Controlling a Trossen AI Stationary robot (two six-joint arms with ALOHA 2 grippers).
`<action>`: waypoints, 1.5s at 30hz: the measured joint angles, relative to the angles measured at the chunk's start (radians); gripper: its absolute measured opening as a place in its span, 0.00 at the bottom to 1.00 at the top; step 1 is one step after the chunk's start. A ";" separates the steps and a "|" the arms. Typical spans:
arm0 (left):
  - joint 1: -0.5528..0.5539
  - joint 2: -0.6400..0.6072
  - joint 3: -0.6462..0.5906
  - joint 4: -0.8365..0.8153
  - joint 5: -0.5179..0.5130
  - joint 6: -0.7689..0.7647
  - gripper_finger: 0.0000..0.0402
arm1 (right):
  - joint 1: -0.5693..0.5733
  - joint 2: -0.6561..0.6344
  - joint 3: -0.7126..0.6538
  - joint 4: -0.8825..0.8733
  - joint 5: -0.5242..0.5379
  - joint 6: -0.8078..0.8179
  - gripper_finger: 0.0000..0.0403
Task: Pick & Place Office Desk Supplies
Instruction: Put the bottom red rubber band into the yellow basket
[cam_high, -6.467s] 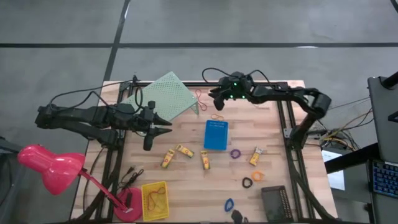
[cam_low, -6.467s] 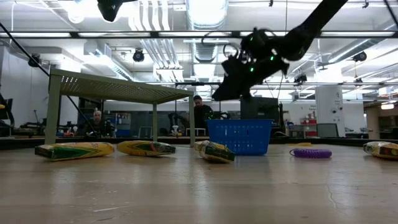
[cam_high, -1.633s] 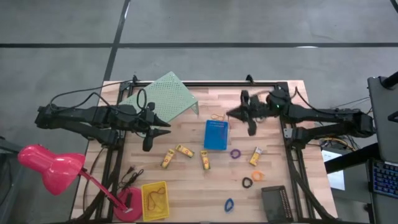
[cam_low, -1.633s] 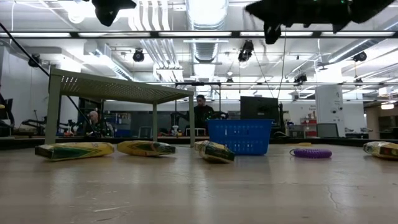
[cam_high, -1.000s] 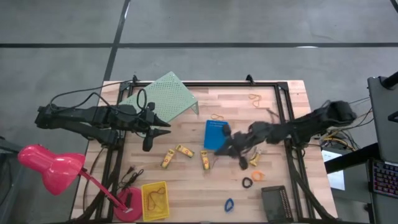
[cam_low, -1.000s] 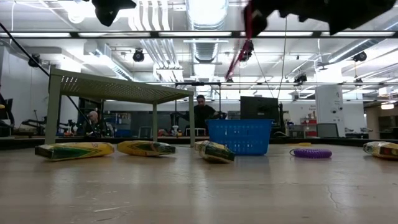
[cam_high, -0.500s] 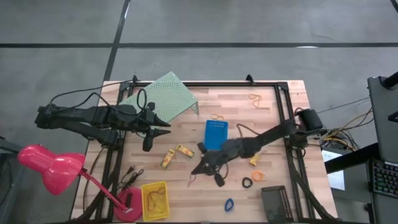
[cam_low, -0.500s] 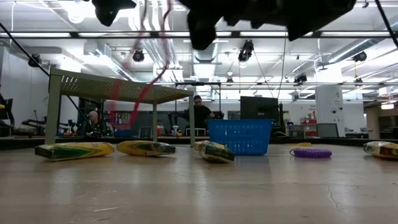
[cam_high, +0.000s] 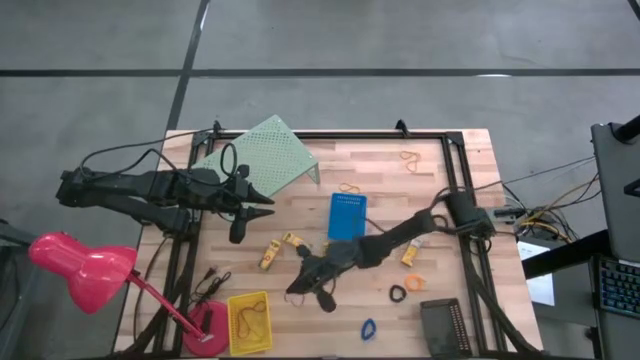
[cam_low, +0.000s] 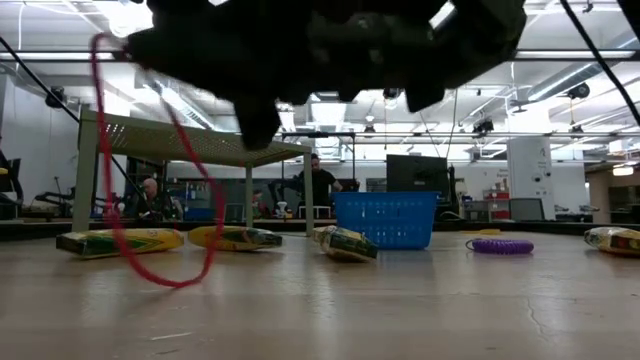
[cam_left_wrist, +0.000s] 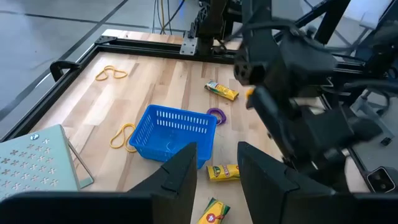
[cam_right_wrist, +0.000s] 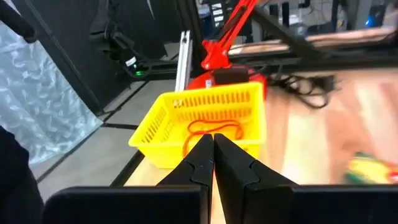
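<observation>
1. A thin red rubber band (cam_low: 150, 180) hangs in a long loop from the right gripper (cam_high: 305, 290), above the wooden table (cam_high: 420, 210); the low view shows it best.
2. The right gripper's jaws are pressed together, pinching the band, near the yellow mesh bin (cam_right_wrist: 208, 121), where an orange band (cam_right_wrist: 211, 129) lies.
3. The left gripper (cam_high: 262, 207), jaws slightly spread, holds nothing beside the perforated green riser (cam_high: 265, 155).

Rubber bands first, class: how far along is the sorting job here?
Done: some bands already lie in the yellow bin. In hand: the right gripper, shut on a red rubber band, is near that bin. Left: two tan bands, the yellow pieces and the rings, not yet binned; the left gripper waits open.
</observation>
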 joint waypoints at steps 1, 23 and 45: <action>0.000 0.000 0.000 -0.003 0.000 0.000 0.30 | 0.005 0.014 0.007 -0.002 0.000 0.010 0.02; 0.000 0.000 0.000 -0.010 0.000 0.000 0.30 | 0.041 0.135 0.076 0.007 -0.020 0.328 0.05; 0.000 0.000 0.000 -0.011 0.000 0.000 0.30 | 0.027 0.119 0.069 0.006 -0.028 0.257 0.24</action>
